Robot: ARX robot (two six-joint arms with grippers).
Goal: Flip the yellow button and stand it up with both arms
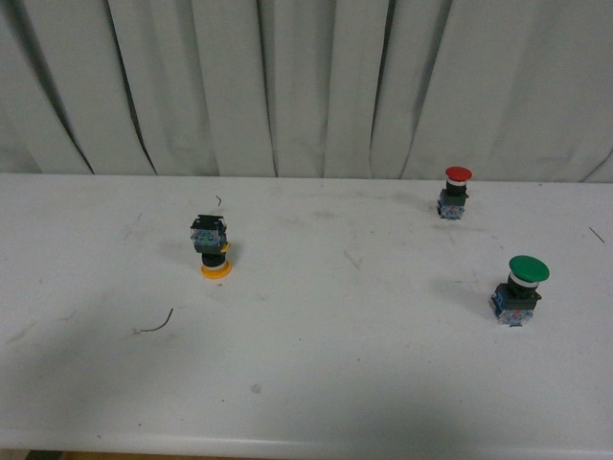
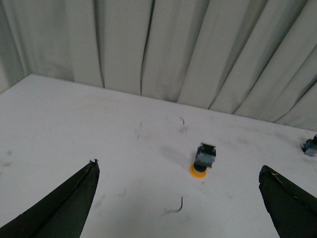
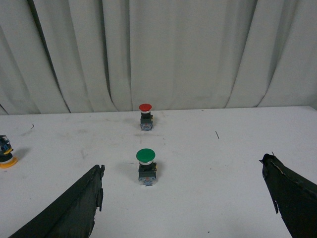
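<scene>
Step in hand, judged from the layout: approach. Nothing touches the workpiece yet.

The yellow button (image 1: 213, 249) stands inverted on the bench (image 1: 316, 383), cap down and boxy base up, on the left half. It is well apart from the red button (image 1: 457, 190) and the green button (image 1: 522, 287) on the right half, both of which stand cap up. A short curl of wire (image 1: 153, 324) lies near the yellow button, on the side toward the robot.

Left fingers (image 2: 69, 203): spread wide, holding nothing, raised above the bench, with the yellow button ahead of them. Right fingers (image 3: 74, 208): spread wide, holding nothing, aimed toward the green button, with the yellow button at the edge of that view. Neither arm shows in the front view.

Next move, as a judgement: lower the left fingers to straddle the base, close and lift, then bring the right fingers across so the part can be turned cap up. A glancing touch may topple it off the cap
</scene>
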